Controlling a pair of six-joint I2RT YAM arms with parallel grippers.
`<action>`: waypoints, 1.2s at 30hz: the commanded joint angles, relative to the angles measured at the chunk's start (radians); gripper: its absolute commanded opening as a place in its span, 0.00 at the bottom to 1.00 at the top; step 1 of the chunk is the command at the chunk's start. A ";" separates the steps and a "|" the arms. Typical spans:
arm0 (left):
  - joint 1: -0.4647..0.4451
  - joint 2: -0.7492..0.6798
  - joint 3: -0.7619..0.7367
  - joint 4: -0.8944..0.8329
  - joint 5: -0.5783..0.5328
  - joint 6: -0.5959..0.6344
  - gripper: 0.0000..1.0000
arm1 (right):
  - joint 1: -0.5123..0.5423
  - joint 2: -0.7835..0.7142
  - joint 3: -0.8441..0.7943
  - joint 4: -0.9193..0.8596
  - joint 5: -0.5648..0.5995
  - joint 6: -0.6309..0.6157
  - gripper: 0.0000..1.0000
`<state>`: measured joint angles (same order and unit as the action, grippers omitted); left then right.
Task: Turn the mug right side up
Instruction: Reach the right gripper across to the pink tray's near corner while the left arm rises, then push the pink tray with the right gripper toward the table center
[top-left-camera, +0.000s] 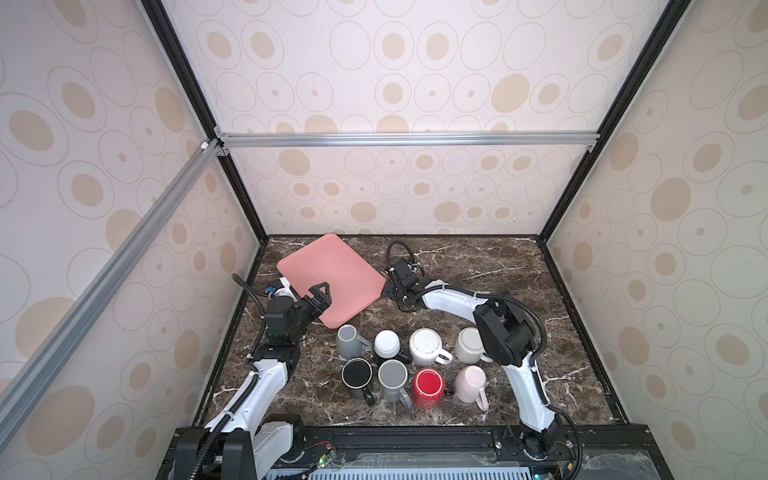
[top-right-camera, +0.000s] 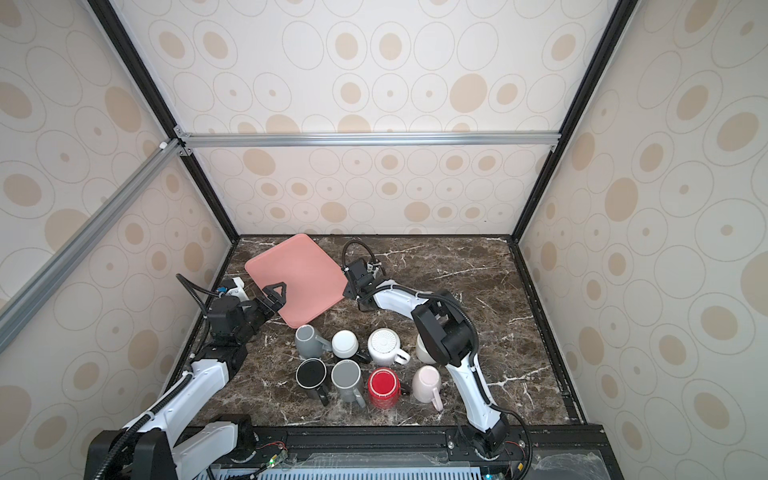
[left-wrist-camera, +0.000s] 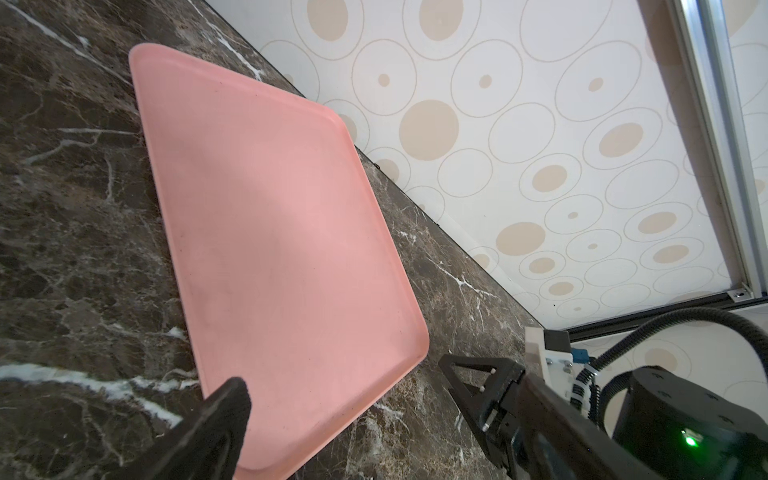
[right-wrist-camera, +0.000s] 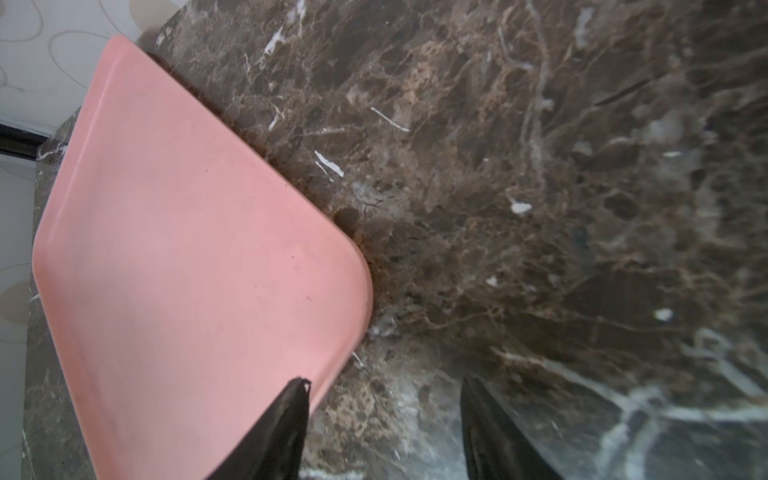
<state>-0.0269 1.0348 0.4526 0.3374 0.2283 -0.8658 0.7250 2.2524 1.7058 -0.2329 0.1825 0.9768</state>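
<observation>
Eight mugs are seen grouped in two rows of four toward 6 o'clock on the marble table (top-left-camera: 490, 266) in both top views. The red mug (top-left-camera: 428, 384) and the black mug (top-left-camera: 356, 372) in the near row are plainly stood on their rims with bases up. Most of the rest appear inverted too, though which one the task means cannot be told. No mug is touched. The pink tray (top-left-camera: 328, 266) is laid empty at about 11 o'clock from the cluster, presumably as the place where a righted mug is to be set. The left gripper (top-left-camera: 321, 297) is held above the tray's 7 o'clock edge, its fingers spread to the full with nothing between them. The right gripper (right-wrist-camera: 384, 382) is poised low at the tray's 3 o'clock corner. Its fingers are parted about halfway, one over the tray's rim and one over bare marble, and nothing is grasped. Both grippers are judged to be positioned away from the mugs, though the right arm partly hides the back right one. The turning step is judged not yet begun, and a reach toward 6 o'clock would be needed first.
</observation>
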 joint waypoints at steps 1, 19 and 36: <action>-0.005 -0.004 -0.006 0.046 0.023 -0.041 0.99 | 0.011 0.057 0.087 -0.102 0.024 0.034 0.58; -0.005 0.008 -0.011 0.071 0.047 -0.053 0.99 | 0.018 0.300 0.469 -0.461 0.070 -0.004 0.34; -0.005 0.015 0.011 0.043 0.053 -0.034 0.99 | -0.110 0.279 0.499 -0.430 0.084 -0.233 0.00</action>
<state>-0.0284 1.0447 0.4412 0.3794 0.2722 -0.9020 0.6331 2.5179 2.1841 -0.6380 0.2390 0.8089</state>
